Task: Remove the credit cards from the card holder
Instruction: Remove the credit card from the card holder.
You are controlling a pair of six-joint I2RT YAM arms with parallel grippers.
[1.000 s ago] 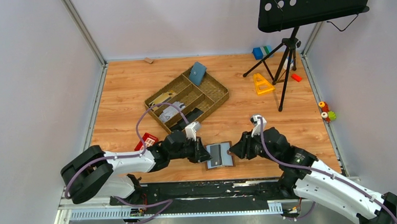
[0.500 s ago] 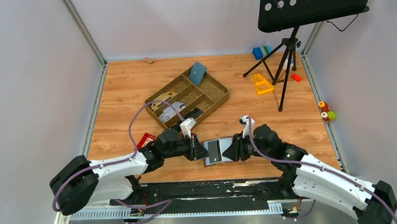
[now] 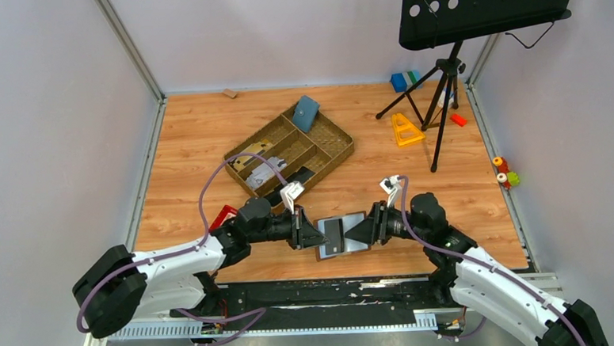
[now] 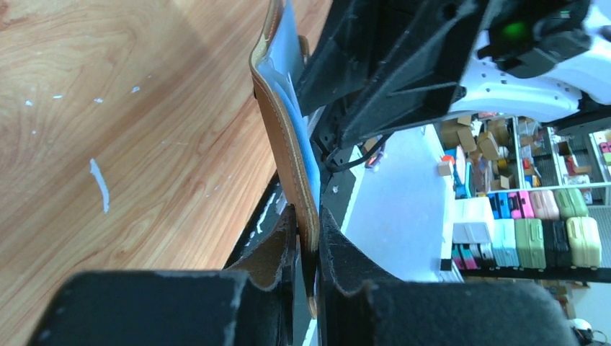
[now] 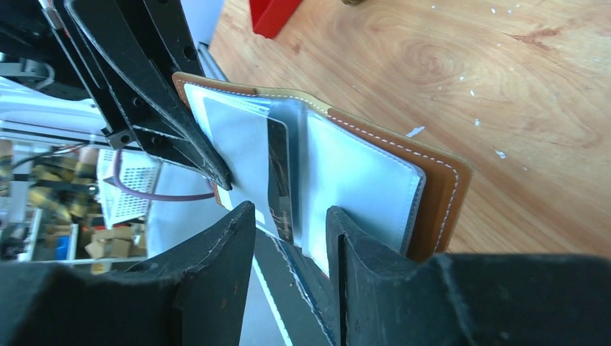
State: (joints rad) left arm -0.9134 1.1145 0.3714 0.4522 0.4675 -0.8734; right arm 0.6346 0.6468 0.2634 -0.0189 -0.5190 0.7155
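Observation:
The card holder (image 3: 349,223) is a brown folding wallet, held open just above the table's near edge. Its grey inside and shiny clear sleeves (image 5: 375,173) face my right wrist camera. A dark credit card (image 5: 279,180) sits in the middle sleeve. My left gripper (image 3: 311,236) is shut on the holder's left cover, and the brown edge (image 4: 288,144) stands between its pads. My right gripper (image 3: 356,232) is open at the holder's right side. Its fingers straddle the dark card's lower end (image 5: 287,225) with a gap on both sides.
A woven divided tray (image 3: 336,151) with cards and a teal pouch (image 3: 306,113) lies behind the arms. A red object (image 3: 225,217) sits behind the left arm. A music stand tripod (image 3: 441,95), a yellow triangle (image 3: 403,128) and small toys stand at the back right.
The left gripper kept hold of the holder and it rose a little off the table. The right gripper's jaws have spread wider.

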